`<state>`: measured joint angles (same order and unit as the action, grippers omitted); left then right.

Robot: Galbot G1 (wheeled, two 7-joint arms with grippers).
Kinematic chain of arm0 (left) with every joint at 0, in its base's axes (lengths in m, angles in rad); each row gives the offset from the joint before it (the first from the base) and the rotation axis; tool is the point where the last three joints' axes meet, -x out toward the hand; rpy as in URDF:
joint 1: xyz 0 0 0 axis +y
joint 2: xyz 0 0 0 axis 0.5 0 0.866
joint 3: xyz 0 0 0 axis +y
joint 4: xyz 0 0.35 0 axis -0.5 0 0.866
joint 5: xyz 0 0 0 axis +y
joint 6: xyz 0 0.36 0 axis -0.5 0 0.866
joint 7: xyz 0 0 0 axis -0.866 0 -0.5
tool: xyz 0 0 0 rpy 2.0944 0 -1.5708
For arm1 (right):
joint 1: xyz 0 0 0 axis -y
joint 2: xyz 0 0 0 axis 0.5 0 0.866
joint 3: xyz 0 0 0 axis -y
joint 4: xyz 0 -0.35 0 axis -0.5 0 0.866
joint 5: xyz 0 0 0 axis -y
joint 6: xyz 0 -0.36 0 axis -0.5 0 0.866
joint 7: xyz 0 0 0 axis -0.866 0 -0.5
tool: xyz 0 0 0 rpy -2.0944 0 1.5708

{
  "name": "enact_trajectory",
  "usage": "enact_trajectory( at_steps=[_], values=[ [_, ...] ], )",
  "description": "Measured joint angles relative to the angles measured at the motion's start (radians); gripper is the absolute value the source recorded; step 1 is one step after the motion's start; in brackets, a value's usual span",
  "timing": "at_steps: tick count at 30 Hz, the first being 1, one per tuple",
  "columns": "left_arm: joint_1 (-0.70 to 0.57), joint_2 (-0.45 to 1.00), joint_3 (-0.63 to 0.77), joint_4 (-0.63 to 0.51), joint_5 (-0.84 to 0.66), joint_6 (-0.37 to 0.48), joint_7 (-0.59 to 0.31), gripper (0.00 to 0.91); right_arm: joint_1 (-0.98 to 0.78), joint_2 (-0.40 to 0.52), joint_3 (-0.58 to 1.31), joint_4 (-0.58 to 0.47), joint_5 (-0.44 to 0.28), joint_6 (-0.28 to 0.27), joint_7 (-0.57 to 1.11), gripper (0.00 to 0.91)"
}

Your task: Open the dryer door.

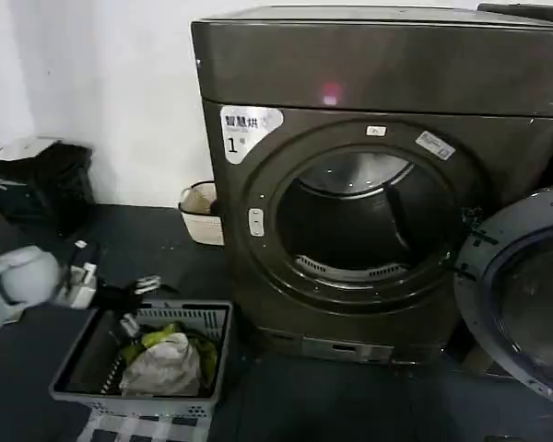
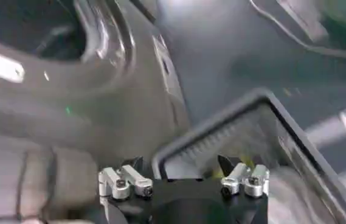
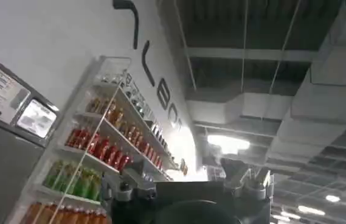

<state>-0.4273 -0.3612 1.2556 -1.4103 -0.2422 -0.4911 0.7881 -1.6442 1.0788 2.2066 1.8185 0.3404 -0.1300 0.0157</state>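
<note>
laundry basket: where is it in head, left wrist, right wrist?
Head view: laundry basket, grey, on the floor at lower left, in front of the dryer, holding clothes, with the left gripper over its far rim.
Left wrist view: its ribbed rim runs just past the gripper, across the lower middle and right.
Right wrist view: not in it.
Shared landmark: the dryer's curved front, beside the basket in both.

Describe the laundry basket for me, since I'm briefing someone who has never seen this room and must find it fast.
Start at the dryer, the big dark machine with its dryer door swung open to one side. On the floor before the machine's other front corner sits the laundry basket, under the left gripper. It is grey, rectangular and slotted, holding crumpled clothes, unlike the round pale basket by the wall.
</note>
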Motion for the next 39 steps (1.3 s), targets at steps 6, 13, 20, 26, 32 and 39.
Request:
enact_trajectory(
  at_steps=[6, 13, 20, 26, 32, 39],
  values=[
    [0.03, 0.017, -0.045, 0.064, 0.061, -0.033, 0.035, 0.907, 0.003, 0.0, -0.012, 0.006, -0.002, -0.001, 0.0, 0.907],
    [0.066, 0.025, -0.113, 0.111, 0.117, -0.064, 0.056, 0.907, 0.005, 0.004, -0.018, 0.017, -0.003, -0.002, 0.0, 0.907],
    [0.096, 0.026, -0.167, 0.121, 0.142, -0.069, 0.059, 0.907, 0.004, 0.007, -0.019, 0.018, -0.004, -0.002, 0.0, 0.907],
    [0.099, 0.028, -0.182, 0.124, 0.144, -0.09, 0.063, 0.907, 0.005, 0.016, -0.03, 0.03, -0.005, -0.002, 0.0, 0.907],
    [0.088, 0.027, -0.188, 0.139, 0.131, -0.094, 0.081, 0.907, 0.007, 0.024, -0.041, 0.032, -0.013, 0.001, -0.001, 0.907],
    [0.087, 0.023, -0.192, 0.155, 0.141, -0.105, 0.086, 0.907, 0.008, 0.025, -0.043, 0.034, -0.014, 0.003, -0.001, 0.907]
  ],
)
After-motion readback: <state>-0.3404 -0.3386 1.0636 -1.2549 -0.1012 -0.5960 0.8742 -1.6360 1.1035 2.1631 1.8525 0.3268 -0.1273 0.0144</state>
